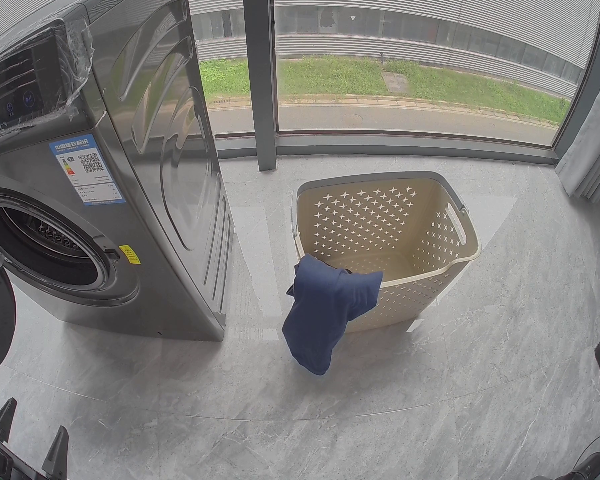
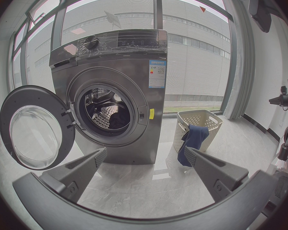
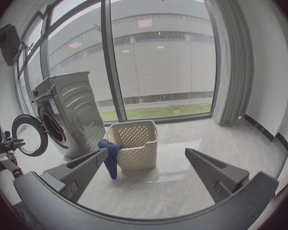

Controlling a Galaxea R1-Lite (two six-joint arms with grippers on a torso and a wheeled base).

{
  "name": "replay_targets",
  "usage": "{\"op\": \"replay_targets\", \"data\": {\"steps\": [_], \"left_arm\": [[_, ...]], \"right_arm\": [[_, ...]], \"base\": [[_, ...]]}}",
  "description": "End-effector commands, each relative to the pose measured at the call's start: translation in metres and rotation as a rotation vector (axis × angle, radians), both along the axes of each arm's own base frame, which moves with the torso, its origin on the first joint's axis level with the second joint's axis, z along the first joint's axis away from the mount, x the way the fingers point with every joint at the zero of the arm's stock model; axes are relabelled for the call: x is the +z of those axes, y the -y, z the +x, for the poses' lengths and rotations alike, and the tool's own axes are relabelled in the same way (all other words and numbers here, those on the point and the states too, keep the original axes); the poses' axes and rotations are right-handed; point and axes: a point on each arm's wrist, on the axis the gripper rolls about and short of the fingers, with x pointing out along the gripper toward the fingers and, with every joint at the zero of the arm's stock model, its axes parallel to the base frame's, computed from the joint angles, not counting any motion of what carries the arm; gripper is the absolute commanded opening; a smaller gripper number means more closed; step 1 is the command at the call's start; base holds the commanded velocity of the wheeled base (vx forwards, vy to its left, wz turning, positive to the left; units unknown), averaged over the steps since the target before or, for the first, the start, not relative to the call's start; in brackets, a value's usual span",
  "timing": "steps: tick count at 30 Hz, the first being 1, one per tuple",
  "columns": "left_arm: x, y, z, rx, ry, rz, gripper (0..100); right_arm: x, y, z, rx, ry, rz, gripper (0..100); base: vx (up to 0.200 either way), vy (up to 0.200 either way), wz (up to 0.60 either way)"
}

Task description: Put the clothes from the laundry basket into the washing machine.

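Nearest, well short of the laundry basket (image 1: 455, 203), the left gripper (image 2: 144, 150) and right gripper (image 3: 145, 151) hang with fingers spread, holding nothing. A blue garment (image 1: 327, 308) drapes over the basket's near rim, down its outer wall. Left of the basket stands the washing machine (image 1: 147, 168), its door (image 2: 35, 126) swung open.

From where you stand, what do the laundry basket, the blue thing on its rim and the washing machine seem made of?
Laundry basket: cream moulded plastic, matte, walls punched with star holes. Blue garment: soft cloth, draping limply over the rim; weave unclear. Washing machine: grey metal panels, likely painted, with a soft sheen and pressed ribs.
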Motion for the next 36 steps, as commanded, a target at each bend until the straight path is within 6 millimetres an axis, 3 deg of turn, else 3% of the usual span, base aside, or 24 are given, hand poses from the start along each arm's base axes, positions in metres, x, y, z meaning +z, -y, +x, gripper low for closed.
{"op": "replay_targets", "data": {"steps": [1, 10, 12, 13, 20, 26, 36], "left_arm": [[-0.005, 0.0, 0.0, -0.001, -0.005, -0.001, 100], [-0.005, 0.0, 0.0, 0.001, -0.005, -0.007, 100], [-0.005, 0.0, 0.0, 0.001, -0.005, -0.007, 100], [-0.005, 0.0, 0.0, 0.001, -0.004, -0.009, 100], [-0.005, 0.0, 0.0, 0.003, -0.004, -0.012, 100], [-0.005, 0.0, 0.0, 0.003, -0.005, -0.007, 100], [-0.005, 0.0, 0.0, 0.003, -0.004, -0.012, 100]], "right_arm": [[-0.016, -0.031, 0.126, 0.214, -0.453, 0.046, 100], [-0.043, -0.095, 0.17, 0.299, -0.615, 0.053, 100], [-0.043, -0.095, 0.17, 0.299, -0.615, 0.053, 100], [-0.051, -0.11, 0.187, 0.303, -0.614, 0.058, 100], [-0.074, -0.124, 0.213, 0.282, -0.622, 0.05, 100], [-0.094, -0.135, 0.228, 0.263, -0.616, 0.042, 100], [-0.117, -0.159, 0.254, 0.288, -0.578, 0.047, 100]], "base": [[0.0, 0.0, 0.0], [0.0, 0.0, 0.0], [0.0, 0.0, 0.0], [0.0, 0.0, 0.0], [0.0, 0.0, 0.0], [0.0, 0.2, 0.0], [0.0, 0.0, 0.0]]}}
